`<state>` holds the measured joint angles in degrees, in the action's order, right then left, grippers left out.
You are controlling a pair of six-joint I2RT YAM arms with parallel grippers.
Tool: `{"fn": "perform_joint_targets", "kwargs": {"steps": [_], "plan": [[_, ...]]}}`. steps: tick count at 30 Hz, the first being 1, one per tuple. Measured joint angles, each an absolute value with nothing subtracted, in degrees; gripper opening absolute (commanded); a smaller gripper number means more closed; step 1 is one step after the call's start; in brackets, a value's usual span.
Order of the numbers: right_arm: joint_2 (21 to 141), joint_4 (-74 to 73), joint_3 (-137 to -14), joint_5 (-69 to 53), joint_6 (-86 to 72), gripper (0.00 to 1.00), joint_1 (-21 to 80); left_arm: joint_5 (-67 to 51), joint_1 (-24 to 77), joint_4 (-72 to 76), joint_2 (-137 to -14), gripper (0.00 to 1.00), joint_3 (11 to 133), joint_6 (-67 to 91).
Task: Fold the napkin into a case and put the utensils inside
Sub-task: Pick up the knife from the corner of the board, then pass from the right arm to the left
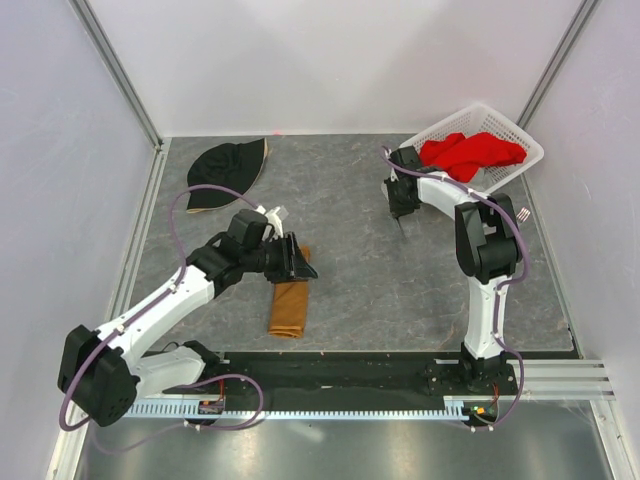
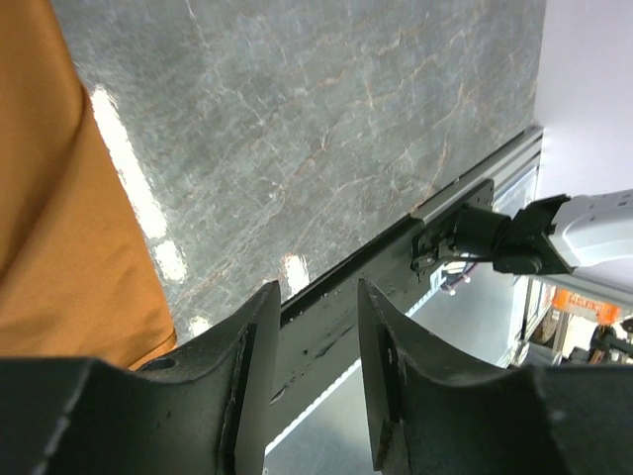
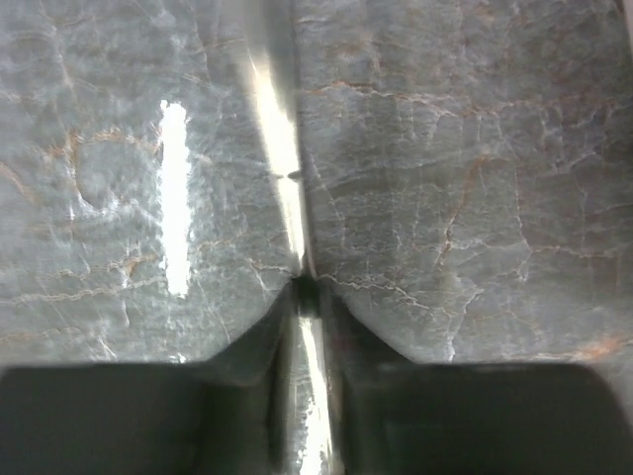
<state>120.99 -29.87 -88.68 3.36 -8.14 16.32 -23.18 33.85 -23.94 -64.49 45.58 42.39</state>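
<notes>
The case (image 1: 289, 308), a narrow folded oblong of shiny orange-brown cloth, lies on the table left of centre; it fills the left edge of the left wrist view (image 2: 59, 228). My left gripper (image 1: 300, 262) hovers over its far end, open and empty (image 2: 318, 297). My right gripper (image 1: 402, 212) is at the far right near the basket. In the right wrist view it (image 3: 305, 287) is shut on the thin grey metal knife (image 3: 279, 139), which points away over the table. The silver fork (image 1: 522, 213) lies by the right arm's elbow.
A white basket (image 1: 520, 140) holding a red cloth (image 1: 470, 152) stands at the far right corner. A black hat (image 1: 226, 170) lies at the far left. A black rail (image 1: 340, 372) runs along the near table edge. Walls close in on both sides.
</notes>
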Motion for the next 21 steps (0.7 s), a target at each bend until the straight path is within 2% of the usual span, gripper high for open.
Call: {"fn": "perform_joint_targets", "kwargs": {"steps": [2,5,8,16,21], "plan": [[120.9,-29.2,-88.2,3.2,-9.3,0.0,16.3,-23.5,32.9,-23.9,-64.1,0.48,45.6,42.3],[120.0,-27.8,-86.7,3.2,-12.4,0.0,16.6,-24.2,31.7,-23.9,-64.2,0.54,45.6,42.2],[117.5,-23.4,-82.2,1.9,-18.7,0.0,18.2,-24.6,31.4,-23.2,-66.1,0.54,45.6,42.1],[105.5,-8.4,-63.7,-9.8,-42.3,0.0,33.0,-26.4,31.4,-17.9,-75.8,0.53,45.6,42.6],[99.2,3.7,-56.9,-13.2,-54.6,0.0,36.9,-27.1,31.4,-15.9,-77.2,0.53,45.5,42.9]]}}
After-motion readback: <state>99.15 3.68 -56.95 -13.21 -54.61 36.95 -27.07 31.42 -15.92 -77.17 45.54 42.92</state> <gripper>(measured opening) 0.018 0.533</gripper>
